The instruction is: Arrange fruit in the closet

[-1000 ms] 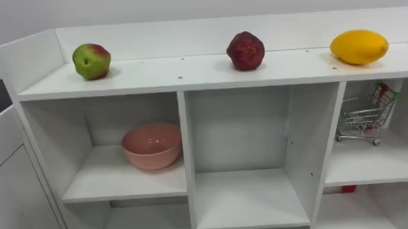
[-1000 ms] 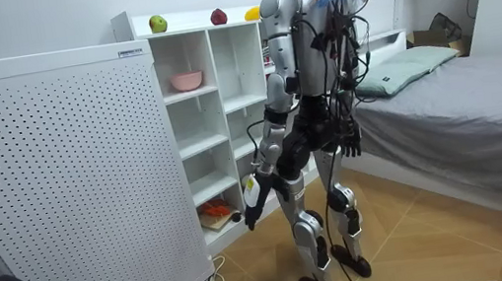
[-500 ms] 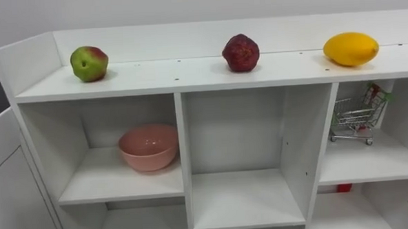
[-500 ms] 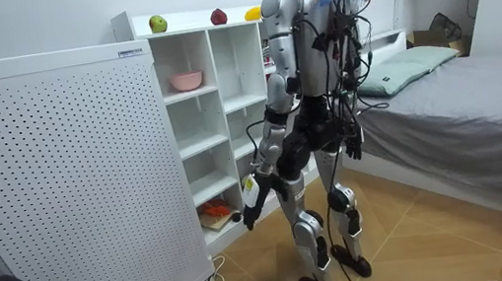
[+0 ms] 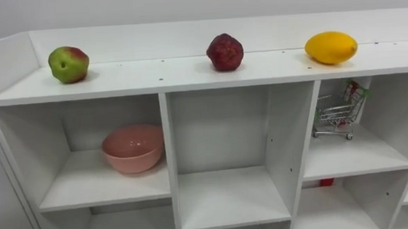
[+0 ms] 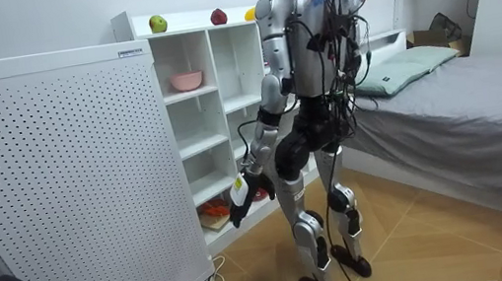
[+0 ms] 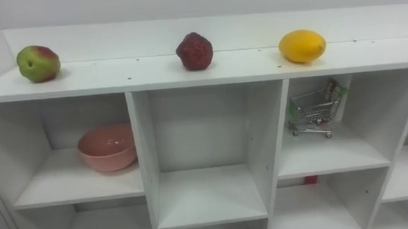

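Three fruits sit spaced along the closet [image 5: 188,75] top: apple [image 5: 69,64], dark red fruit [image 5: 225,52], yellow fruit [image 5: 331,47]. They look light, firm and prone to roll, so cup each round its widest part. Pink bowl [image 5: 132,148] sits in the left compartment below. Left hand [image 6: 239,200] hangs by the lower shelves, and I can't tell how its fingers are set.

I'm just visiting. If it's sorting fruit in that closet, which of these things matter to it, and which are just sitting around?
Part of the job: the green-and-red apple, the dark red fruit and the yellow fruit, all on top of the white closet.

Just lying about: the pink bowl in the top-row left compartment, the toy shopping cart two compartments to its right, and the bed.
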